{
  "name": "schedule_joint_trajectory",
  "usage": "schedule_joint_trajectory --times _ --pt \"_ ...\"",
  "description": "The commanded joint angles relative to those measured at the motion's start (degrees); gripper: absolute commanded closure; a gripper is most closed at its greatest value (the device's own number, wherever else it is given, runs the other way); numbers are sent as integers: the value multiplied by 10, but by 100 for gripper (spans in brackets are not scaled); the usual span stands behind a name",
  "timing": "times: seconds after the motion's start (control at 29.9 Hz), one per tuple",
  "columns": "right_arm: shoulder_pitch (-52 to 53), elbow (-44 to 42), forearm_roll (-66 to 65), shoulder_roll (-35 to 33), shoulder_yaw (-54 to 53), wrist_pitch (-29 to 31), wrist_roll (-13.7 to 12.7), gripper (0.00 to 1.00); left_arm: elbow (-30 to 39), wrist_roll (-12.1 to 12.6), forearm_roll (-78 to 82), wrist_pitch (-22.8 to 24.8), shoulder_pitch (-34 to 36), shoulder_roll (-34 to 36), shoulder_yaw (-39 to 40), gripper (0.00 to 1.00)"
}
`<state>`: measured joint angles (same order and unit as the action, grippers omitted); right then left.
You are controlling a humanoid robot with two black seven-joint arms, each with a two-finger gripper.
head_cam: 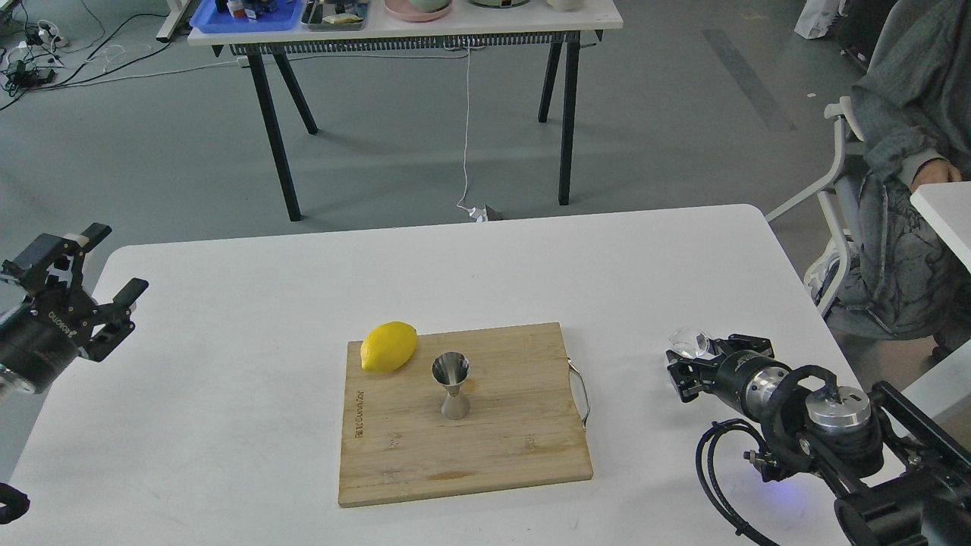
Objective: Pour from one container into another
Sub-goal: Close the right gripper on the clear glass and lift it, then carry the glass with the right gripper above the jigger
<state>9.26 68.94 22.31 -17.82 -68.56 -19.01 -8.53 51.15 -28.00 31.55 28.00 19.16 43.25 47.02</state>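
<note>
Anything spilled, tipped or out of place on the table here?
Nothing stands out. The steel jigger stands upright on the cutting board beside the lemon, no spill visible. The glass cup sits in the right gripper.

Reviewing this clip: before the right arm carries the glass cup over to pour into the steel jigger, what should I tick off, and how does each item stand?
1. Small clear glass cup held in the right gripper: ok, it sits at the fingertips.
2. Cup contents and level: cannot tell, the glass is too small and transparent.
3. Shiny hourglass-shaped steel jigger upright, open mouth up: ok.
4. Jigger on the wooden cutting board, apart from the yellow lemon: ok, a gap shows.
5. Path from cup to jigger over the white table: ok, nothing stands between.
6. Left gripper clear of the board: ok, open at the table's left edge.
</note>
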Motion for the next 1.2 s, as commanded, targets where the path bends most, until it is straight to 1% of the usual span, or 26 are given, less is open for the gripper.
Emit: schedule_joint_trajectory --times 0.0,0.17,0.23,0.43,0.64,0.77,0.9,1.04,1.17 --pt "5 20 -31 0 -1 18 -5 56 0 0 0 0 0 0 -3 4" --pt "25 43 -74 -1 4 42 -11 57 0 0 0 0 0 0 -5 4" --pt "37 49 -93 1 22 50 -18 58 0 0 0 0 1 0 -5 4" --pt "77 65 -110 2 62 57 -18 58 0 0 0 0 1 0 -7 4" --pt "127 78 -132 10 136 57 -19 58 0 0 0 0 1 -4 -7 4" --pt "157 78 -134 23 182 70 -19 58 -3 0 0 0 2 -10 -8 4" --pt "194 78 -171 23 233 78 -22 58 -4 0 1 0 3 -13 -8 4" --pt "220 78 -209 23 260 89 -39 58 -15 0 1 0 6 -20 -8 4" --pt "240 78 -235 23 293 94 -43 58 -21 0 1 0 7 -26 -7 4"
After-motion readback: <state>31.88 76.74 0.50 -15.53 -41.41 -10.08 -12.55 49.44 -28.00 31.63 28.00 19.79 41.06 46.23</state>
